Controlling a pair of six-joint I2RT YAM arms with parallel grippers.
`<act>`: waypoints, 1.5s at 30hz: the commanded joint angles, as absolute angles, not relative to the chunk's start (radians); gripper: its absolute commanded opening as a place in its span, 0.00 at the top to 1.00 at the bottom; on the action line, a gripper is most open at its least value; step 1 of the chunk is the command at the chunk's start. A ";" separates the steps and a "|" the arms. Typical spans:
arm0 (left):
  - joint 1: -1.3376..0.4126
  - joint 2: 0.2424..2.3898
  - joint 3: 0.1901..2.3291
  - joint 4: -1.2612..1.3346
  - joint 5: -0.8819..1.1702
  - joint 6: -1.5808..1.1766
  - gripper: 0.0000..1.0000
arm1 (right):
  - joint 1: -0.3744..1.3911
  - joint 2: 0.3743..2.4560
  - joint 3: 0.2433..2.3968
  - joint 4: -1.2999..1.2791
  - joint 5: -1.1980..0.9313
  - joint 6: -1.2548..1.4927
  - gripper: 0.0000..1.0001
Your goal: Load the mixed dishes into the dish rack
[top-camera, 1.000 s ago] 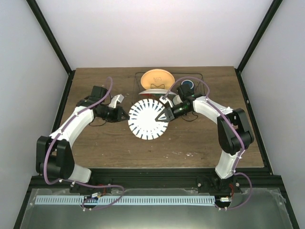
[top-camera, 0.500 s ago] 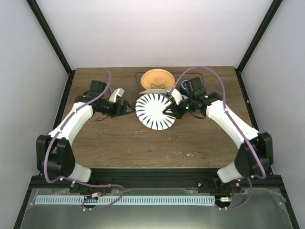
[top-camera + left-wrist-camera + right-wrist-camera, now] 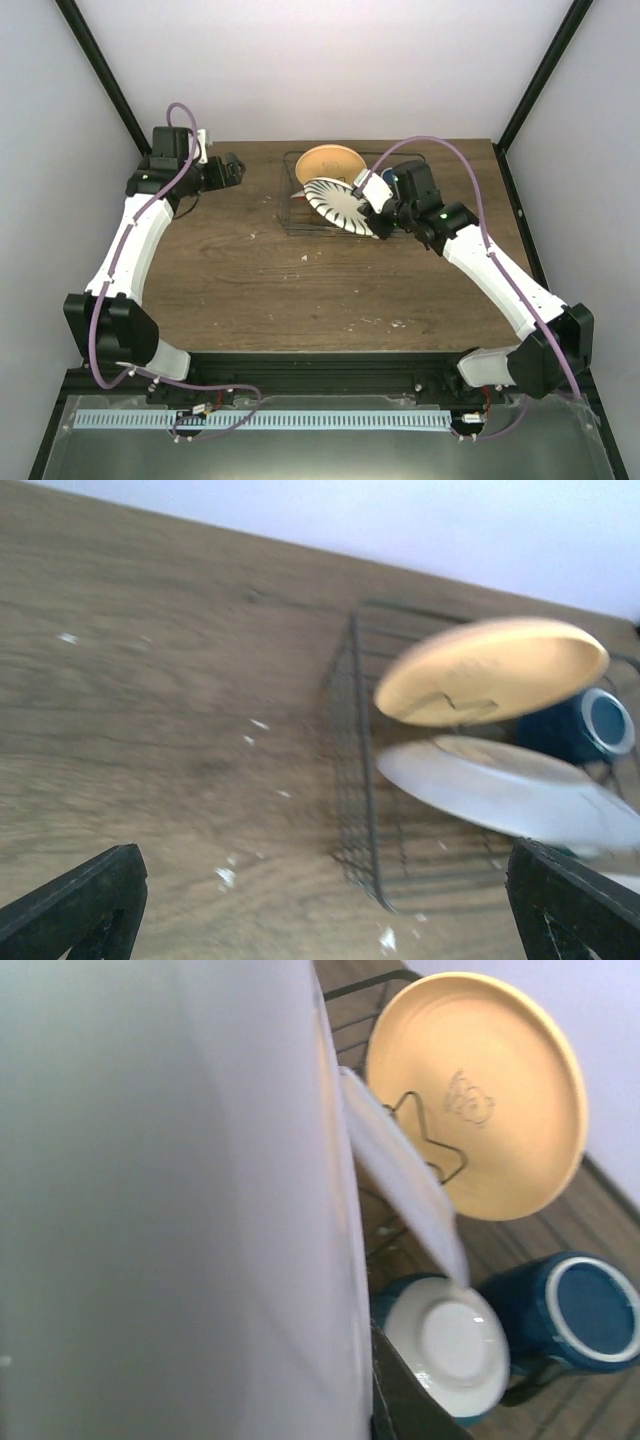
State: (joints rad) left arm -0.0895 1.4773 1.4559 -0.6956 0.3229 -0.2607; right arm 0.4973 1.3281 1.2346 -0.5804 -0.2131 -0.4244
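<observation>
A: What has the right tool (image 3: 374, 208) got?
B: It's pinching the striped white plate (image 3: 340, 203) by its right rim, tilted over the dish rack (image 3: 288, 215), just near of the orange-yellow plate (image 3: 330, 162).
A: And the left tool (image 3: 232, 170)?
B: Spread wide, empty, over the counter's (image 3: 250, 290) far left.
A: Any writing?
B: Only a small embossed mark (image 3: 468, 1100) on the orange-yellow plate, and it's unreadable.

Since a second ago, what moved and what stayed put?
The right end effector carried the patterned plate from the table's middle to the dish rack, where it now tilts before the orange plate. The open left end effector pulled away far left. The orange plate and blue mug stayed put.
</observation>
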 commanded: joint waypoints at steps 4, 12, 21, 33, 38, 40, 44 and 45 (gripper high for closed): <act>-0.082 1.558 1.512 -0.679 0.042 -0.274 0.00 | 0.535 1.286 1.258 -0.352 -0.011 -0.602 0.99; -0.082 1.560 1.485 -0.663 0.035 -0.255 0.00 | 0.588 1.298 1.216 -0.285 0.031 -0.779 0.99; -0.080 1.553 1.462 -0.660 0.025 -0.252 0.00 | 0.667 1.351 1.144 -0.158 0.147 -0.973 0.99; -0.081 1.555 1.436 -0.655 0.031 -0.256 0.00 | 0.691 1.402 1.076 -0.051 0.231 -1.038 0.99; -0.081 1.560 1.437 -0.656 0.037 -0.256 0.00 | 0.695 1.434 1.078 -0.057 0.206 -1.012 0.99; -0.081 1.563 1.438 -0.659 0.038 -0.252 0.00 | 0.696 1.449 1.093 -0.080 0.179 -0.998 0.99; -0.081 1.565 1.436 -0.664 0.039 -0.251 0.00 | 0.696 1.475 1.124 -0.146 0.126 -0.979 0.99; -0.081 1.565 1.435 -0.664 0.040 -0.250 0.00 | 0.696 1.480 1.130 -0.161 0.116 -0.972 0.99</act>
